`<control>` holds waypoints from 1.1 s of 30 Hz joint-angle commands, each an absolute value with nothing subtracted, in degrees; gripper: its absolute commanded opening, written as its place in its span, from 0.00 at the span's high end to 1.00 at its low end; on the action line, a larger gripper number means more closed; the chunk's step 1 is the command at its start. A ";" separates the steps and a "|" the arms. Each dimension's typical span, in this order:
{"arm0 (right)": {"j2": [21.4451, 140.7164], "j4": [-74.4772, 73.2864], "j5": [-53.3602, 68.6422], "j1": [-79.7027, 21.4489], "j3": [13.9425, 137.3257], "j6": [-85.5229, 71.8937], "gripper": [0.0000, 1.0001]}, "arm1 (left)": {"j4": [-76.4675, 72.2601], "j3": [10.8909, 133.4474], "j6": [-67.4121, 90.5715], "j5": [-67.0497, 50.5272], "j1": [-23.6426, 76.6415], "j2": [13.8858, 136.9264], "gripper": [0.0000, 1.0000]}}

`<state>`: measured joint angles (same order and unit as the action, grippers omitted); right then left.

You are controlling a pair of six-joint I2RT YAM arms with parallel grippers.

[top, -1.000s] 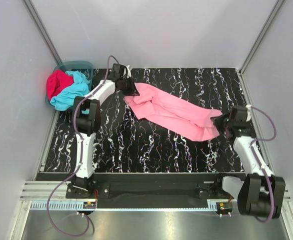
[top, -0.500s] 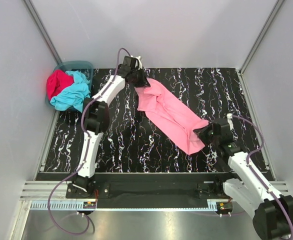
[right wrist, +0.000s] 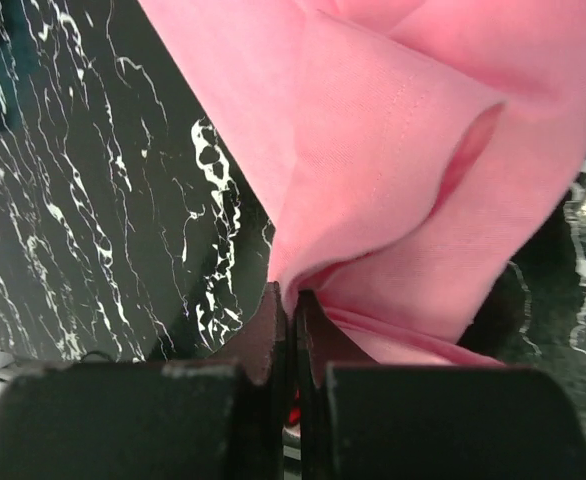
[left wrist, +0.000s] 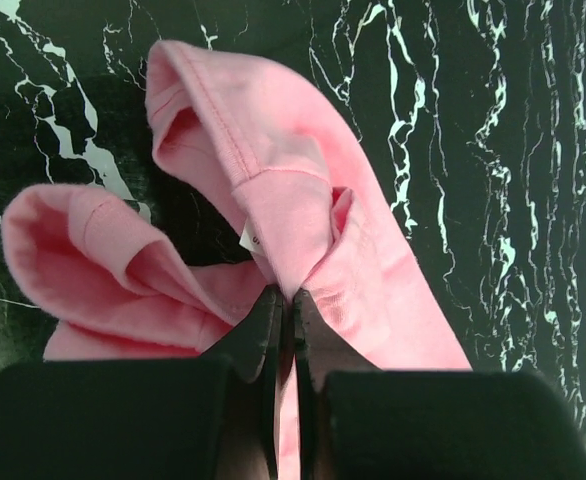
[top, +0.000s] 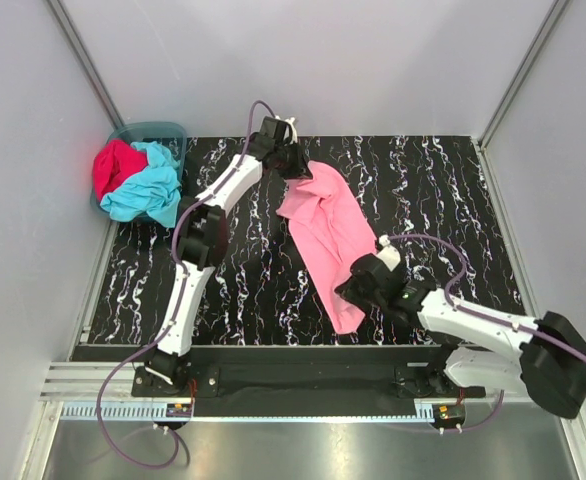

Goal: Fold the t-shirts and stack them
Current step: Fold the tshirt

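Note:
The light pink t-shirt [top: 328, 225] is stretched in a long bunched band down the middle of the black marbled table [top: 453, 190]. My left gripper [top: 298, 170] is shut on its far end, near the neck with the small white label [left wrist: 247, 238]. My right gripper [top: 356, 290] is shut on its near end, close to the table's front edge. Each wrist view shows pink cloth [left wrist: 303, 220] [right wrist: 393, 130] pinched between closed jaws. The turquoise t-shirt [top: 145, 190] and the crimson red t-shirt [top: 113, 165] lie crumpled in the basket at the far left.
A teal plastic basket [top: 151, 130] stands in the far left corner against the grey wall. Grey walls close in the table on three sides. A metal rail [top: 303, 380] with the arm bases runs along the near edge.
Both grippers have swung the pink t-shirt round: the left end moved right along the far edge, the right end moved left and nearer, so the shirt now runs far to near.

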<state>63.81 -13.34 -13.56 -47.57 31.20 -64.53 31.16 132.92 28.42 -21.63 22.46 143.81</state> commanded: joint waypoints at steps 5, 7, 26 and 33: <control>73.01 -6.51 -21.09 -57.82 37.08 -64.16 1.00 | 28.74 135.60 27.50 -20.91 22.15 140.62 0.94; 77.14 -5.11 -22.05 -62.20 38.49 -63.38 1.00 | 28.65 137.01 28.30 -21.97 22.15 141.24 0.93; 81.30 -3.34 -29.09 -68.29 41.75 -61.96 0.89 | 28.30 122.80 21.27 -13.37 22.59 128.60 0.39; 80.16 -4.48 -31.02 -68.29 42.62 -60.21 0.55 | 27.51 115.23 21.01 -10.02 21.09 118.40 0.38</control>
<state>82.39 -4.56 -26.57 -68.10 41.50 -61.58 30.20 116.92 22.46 -13.56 21.78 126.30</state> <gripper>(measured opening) 0.430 0.617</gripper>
